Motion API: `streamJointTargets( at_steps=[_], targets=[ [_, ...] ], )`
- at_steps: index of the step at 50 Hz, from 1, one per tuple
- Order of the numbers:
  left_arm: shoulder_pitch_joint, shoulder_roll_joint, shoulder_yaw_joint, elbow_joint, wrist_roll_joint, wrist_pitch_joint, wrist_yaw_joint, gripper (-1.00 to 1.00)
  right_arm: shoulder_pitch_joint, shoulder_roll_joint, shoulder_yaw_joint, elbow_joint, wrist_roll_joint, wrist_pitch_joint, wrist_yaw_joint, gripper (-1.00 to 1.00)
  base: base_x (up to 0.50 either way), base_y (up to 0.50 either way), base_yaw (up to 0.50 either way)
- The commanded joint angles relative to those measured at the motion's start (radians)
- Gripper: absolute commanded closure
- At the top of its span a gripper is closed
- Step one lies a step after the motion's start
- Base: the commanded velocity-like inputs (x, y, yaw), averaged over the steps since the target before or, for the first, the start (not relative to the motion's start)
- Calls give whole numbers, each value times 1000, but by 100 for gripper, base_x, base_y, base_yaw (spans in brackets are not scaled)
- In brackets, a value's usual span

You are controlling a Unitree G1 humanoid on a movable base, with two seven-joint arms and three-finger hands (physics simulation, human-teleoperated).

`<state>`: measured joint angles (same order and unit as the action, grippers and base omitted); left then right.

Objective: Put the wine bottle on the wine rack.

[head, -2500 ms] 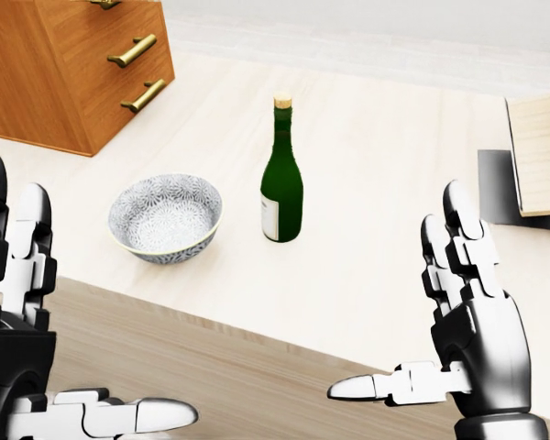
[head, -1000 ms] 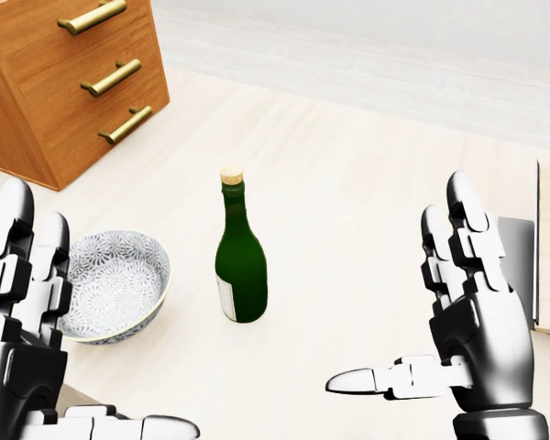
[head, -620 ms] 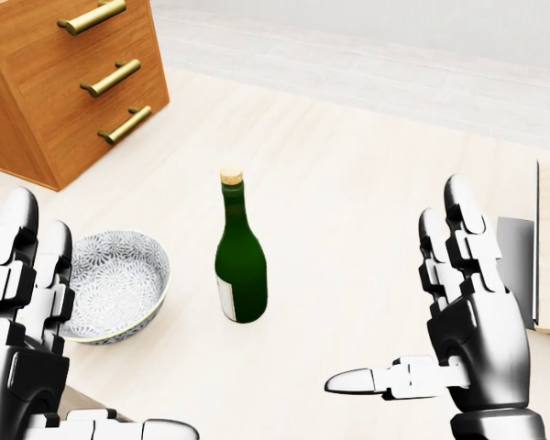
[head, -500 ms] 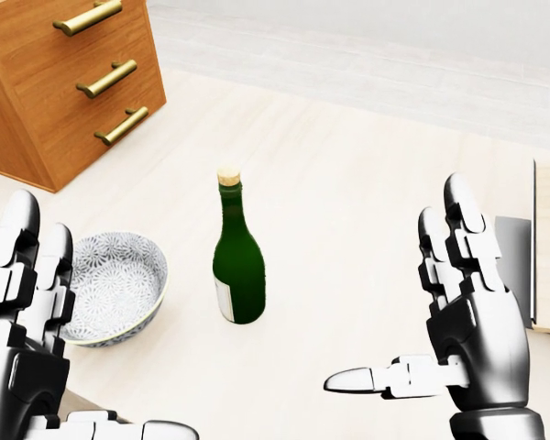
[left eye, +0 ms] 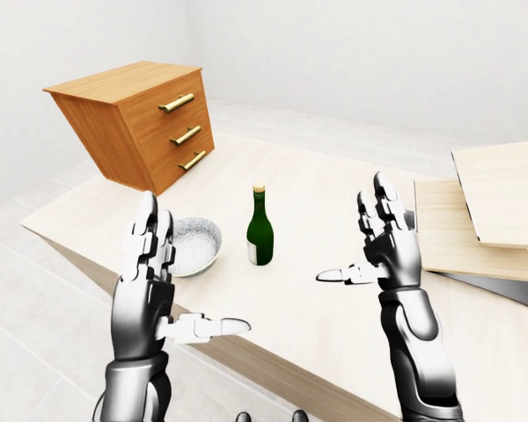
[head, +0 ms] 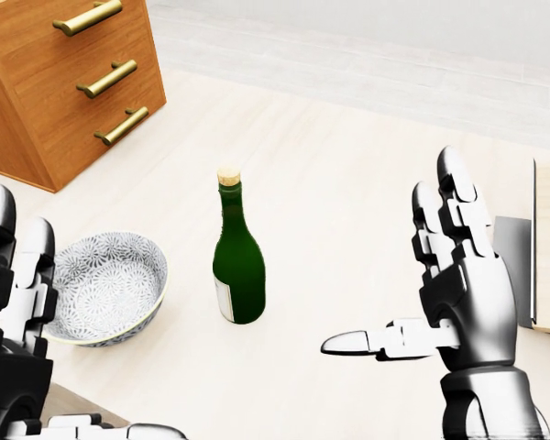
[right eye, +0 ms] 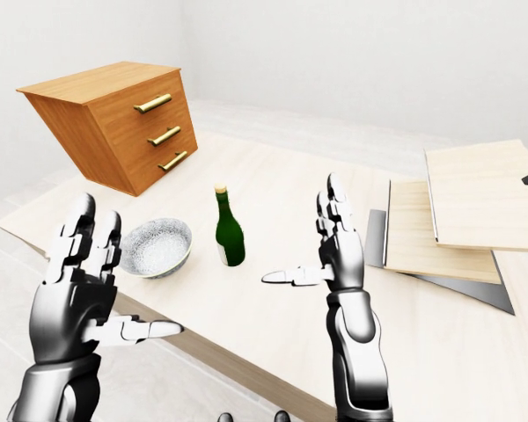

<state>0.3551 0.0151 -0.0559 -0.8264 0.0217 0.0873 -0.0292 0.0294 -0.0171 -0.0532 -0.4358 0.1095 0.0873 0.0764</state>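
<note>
My right hand [head: 463, 307] is up at the right of the head view with its fingers [head: 452, 197] spread and pointing upward and the thumb stuck out sideways toward the left, gripping nothing. It hangs above the pale wooden tabletop [head: 348, 183], well apart from anything on it. My left hand [left eye: 148, 286] is raised the same way at the lower left, fingers splayed and upright, thumb reaching right, also holding nothing; in the left-eye view it sits near the table's lower edge, partly in front of the bowl. Between the two hands, a little closer to the left one in the head view, I see the wine bottle [head: 237, 261] standing upright on the tabletop, dark green glass with a pale cork and a light label low on its body. Neither hand touches it. Just to the left of the bottle rests a patterned grey-white bowl [head: 105, 286], close to it but apart. Farther up and left stands a wooden chest of drawers [left eye: 141, 119] with three brass handles, tilted in the view. Off to the right, in the eye views, I see stacked light wooden panels [right eye: 462, 215] lying on a dark base, well apart from the bottle.
</note>
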Motion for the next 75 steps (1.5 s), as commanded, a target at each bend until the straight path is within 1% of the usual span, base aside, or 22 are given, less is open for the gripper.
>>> streamJointTargets(
  at_steps=[1,7,10,14,15,21,24,30,34,43,46,52,59,67,75],
  targets=[
    [4,-7,30,-44,-13,0,-14,-100,-145,-17,-17,162,0,0,-13,-100,0,0,0],
    [9,-13,59,-84,-27,0,-30,-100,-220,-25,-18,248,-7,0,-33,-100,0,0,0],
    [17,-19,74,-98,-32,0,-41,-100,-253,-24,-31,304,11,0,-39,-100,0,0,0],
    [25,-26,96,-115,-41,0,-55,-100,-303,-30,-24,366,8,0,-52,-100,0,0,0],
    [33,-28,108,-125,-48,0,-61,-100,-332,-31,-17,420,1,0,-52,-100,0,0,0],
    [46,-44,141,-136,-59,0,-88,-100,-410,-29,-10,489,8,0,-68,-100,0,0,0],
    [41,-50,171,-149,-70,0,-103,-100,-466,-30,-4,533,9,0,-75,-100,0,0,0],
    [32,-68,195,-150,-69,0,-126,-100,-534,-28,5,598,6,0,-85,-100,0,0,0],
    [36,-78,201,-149,-68,0,-138,-100,-550,-22,13,627,3,0,-84,-100,0,0,0],
    [37,-93,223,-168,-76,0,-159,-100,-633,-15,16,710,-1,0,-97,-100,0,0,0],
    [37,-96,226,-165,-76,0,-163,-100,-640,-15,16,728,-2,0,-96,-100,0,0,0],
    [40,-106,241,-145,-80,0,-175,-100,-697,-9,19,872,-15,0,-94,-100,0,0,0],
    [33,-111,268,-144,-92,0,-186,-100,-747,-4,18,957,-19,0,-100,-100,0,0,0],
    [22,-116,294,-133,-100,0,-197,-100,-775,11,30,1004,-25,0,-99,-100,0,0,0],
    [18,-123,297,-142,-98,0,-205,-100,-793,24,36,1063,-35,0,-95,-100,0,0,0]
  ],
)
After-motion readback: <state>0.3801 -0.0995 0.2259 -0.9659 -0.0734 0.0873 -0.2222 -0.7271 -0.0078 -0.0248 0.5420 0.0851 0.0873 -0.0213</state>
